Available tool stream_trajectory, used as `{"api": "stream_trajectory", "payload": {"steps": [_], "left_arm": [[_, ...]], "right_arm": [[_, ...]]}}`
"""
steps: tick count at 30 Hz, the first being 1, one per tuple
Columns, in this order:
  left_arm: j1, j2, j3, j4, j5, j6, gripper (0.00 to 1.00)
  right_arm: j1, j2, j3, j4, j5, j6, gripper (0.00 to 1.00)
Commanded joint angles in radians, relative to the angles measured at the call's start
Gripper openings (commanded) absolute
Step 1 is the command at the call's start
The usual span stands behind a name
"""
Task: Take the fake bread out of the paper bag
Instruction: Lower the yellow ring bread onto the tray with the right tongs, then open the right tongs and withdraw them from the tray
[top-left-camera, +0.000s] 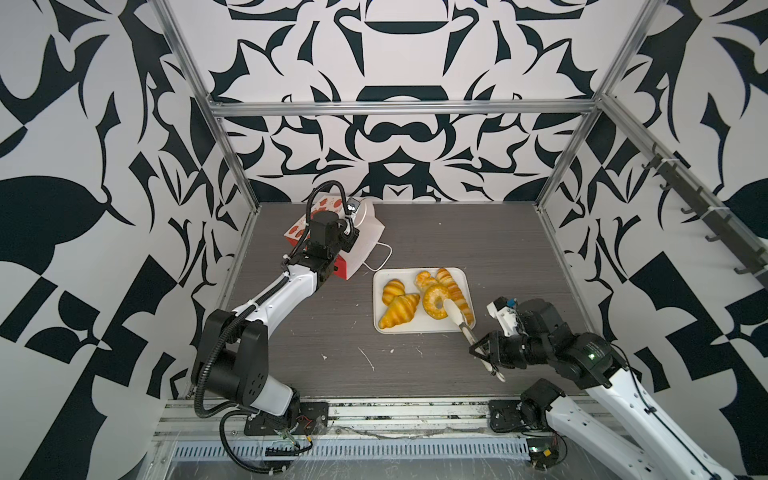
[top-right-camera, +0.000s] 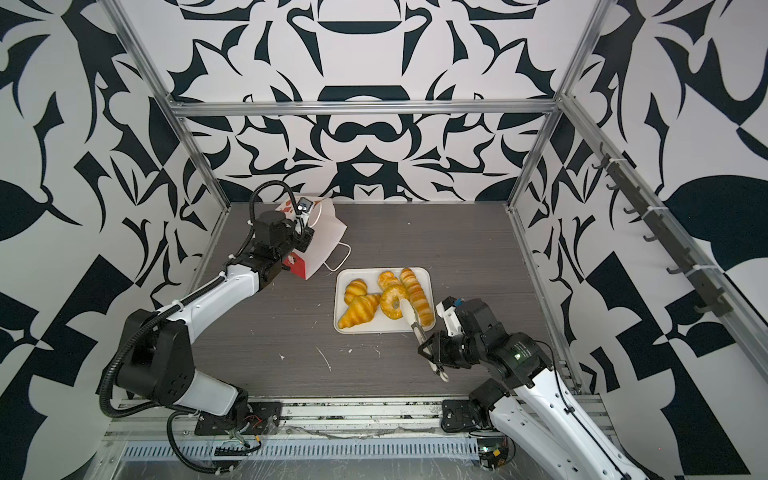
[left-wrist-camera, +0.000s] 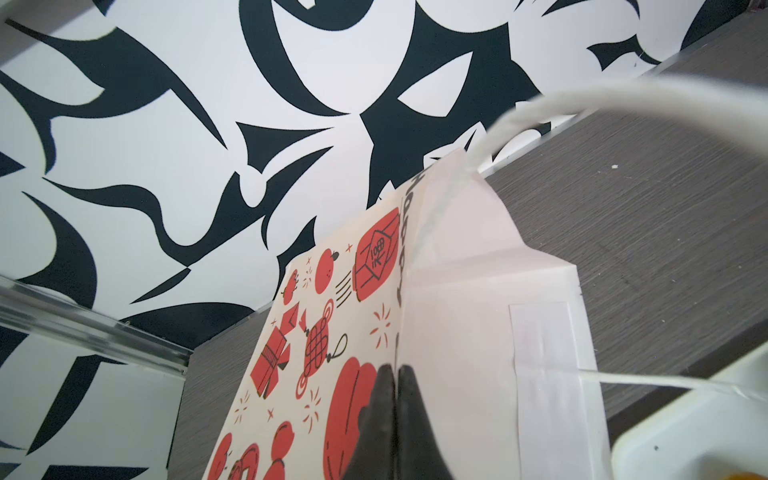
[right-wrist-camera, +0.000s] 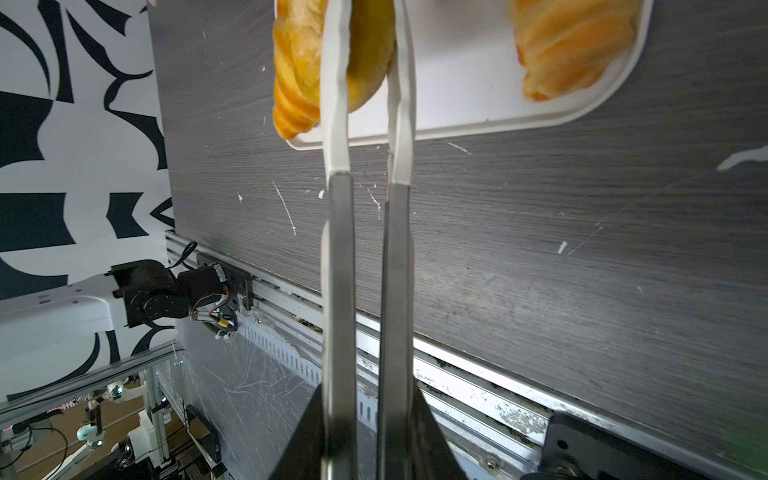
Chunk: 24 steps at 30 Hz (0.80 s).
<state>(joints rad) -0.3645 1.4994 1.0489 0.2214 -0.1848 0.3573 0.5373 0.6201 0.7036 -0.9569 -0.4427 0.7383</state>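
Note:
The paper bag (top-left-camera: 368, 235), white with red prints, is at the back left in both top views, its string handle (top-left-camera: 380, 258) trailing on the table. My left gripper (left-wrist-camera: 395, 374) is shut on the bag's (left-wrist-camera: 457, 332) paper edge. Several golden fake breads lie on the white tray (top-left-camera: 415, 331): two croissants (top-left-camera: 400, 311), a long ridged loaf (top-left-camera: 457, 293) and a ring bun (top-left-camera: 434, 301). My right gripper (top-left-camera: 478, 350) is shut on metal tongs (right-wrist-camera: 340, 249). Their white tips straddle the ring bun (right-wrist-camera: 370, 62) over the tray (right-wrist-camera: 457, 124).
The tray (top-right-camera: 374, 331) sits mid-table, right of the bag (top-right-camera: 328, 232). Aluminium frame posts and patterned walls close in the back and both sides. A metal rail runs along the table's front edge (right-wrist-camera: 457, 365).

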Motion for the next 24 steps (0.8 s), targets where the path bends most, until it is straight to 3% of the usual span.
{"api": "stream_trajectory", "payload": {"steps": [1,15,24], "left_arm": [[0.007,-0.039,0.012,0.038,-0.002,-0.010,0.00],[0.020,-0.031,0.000,0.055,0.015,-0.018,0.00],[0.021,-0.024,-0.004,0.061,0.021,-0.023,0.00]], "right_arm": [[0.003,-0.007,-0.013,0.037,0.013,0.003,0.01],[0.005,0.088,-0.091,0.129,-0.004,-0.031,0.03],[0.009,0.063,-0.105,0.070,0.050,-0.030,0.24]]}}
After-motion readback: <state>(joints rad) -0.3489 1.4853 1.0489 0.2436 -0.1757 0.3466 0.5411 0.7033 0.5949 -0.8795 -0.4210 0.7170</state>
